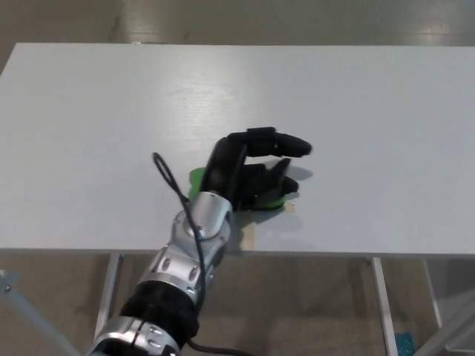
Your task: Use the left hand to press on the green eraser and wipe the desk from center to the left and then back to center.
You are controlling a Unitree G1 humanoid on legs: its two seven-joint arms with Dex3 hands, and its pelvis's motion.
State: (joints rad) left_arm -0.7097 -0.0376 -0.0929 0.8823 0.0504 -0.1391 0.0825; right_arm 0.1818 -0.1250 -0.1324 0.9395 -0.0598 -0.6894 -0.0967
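The green eraser (pixel 196 179) lies flat on the white desk (pixel 356 111), a little left of the middle and near the front edge. Only its left end and a strip of its front rim show. My left hand (pixel 249 172) lies on top of it, palm down, with the lower fingers (pixel 278 182) curled over it and pressing it onto the desk. One finger (pixel 286 144) sticks out to the right above the others. My silver and black forearm (pixel 189 252) comes up from the lower left, over the desk's front edge. My right hand does not show.
The desk's front edge (pixel 371 255) runs just below the hand. Its metal legs (pixel 380 297) and the tan floor show beneath. A black cable (pixel 172 182) loops off the wrist to the left of the hand.
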